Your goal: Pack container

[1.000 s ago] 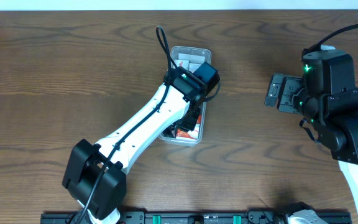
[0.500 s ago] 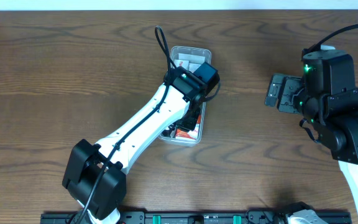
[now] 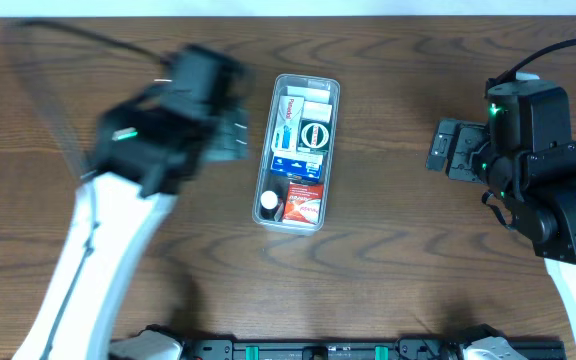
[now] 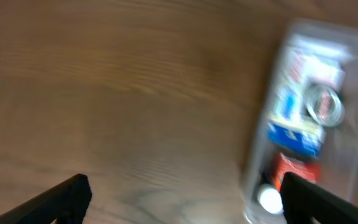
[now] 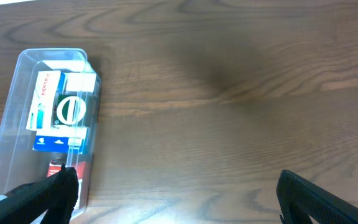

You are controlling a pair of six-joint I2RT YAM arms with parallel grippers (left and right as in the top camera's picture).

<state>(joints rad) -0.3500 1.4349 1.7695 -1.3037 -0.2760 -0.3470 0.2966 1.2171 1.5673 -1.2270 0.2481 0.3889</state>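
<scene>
Overhead view: the left gripper (image 3: pixel 230 128), smeared by blur, hung with its fingers spread wide and nothing between them. The container (image 3: pixel 308 82) lay just beside the fingertips, apart from them. The right gripper (image 3: pixel 436 147) hung well apart from it on the other side, fingers likewise spread and empty.

Left wrist view: mostly bare table (image 4: pixel 135 93) showed between the two fingers. The container sat ahead of one finger and mostly outside the gap. In the right wrist view it also sat outside the gap, at one finger's tip.

Contents, as I read them: a blue box (image 3: pixel 296 160), a red box (image 3: pixel 305 200), a round black-and-white item (image 3: pixel 315 133), a white-capped bottle (image 3: pixel 269 201) and pale boxes at the far end. I saw no loose item on the table.

I judged the packing all but finished, with the left gripper just clear of a release. The next move called for keeping both grippers off the container's walls, so as not to nudge it.
</scene>
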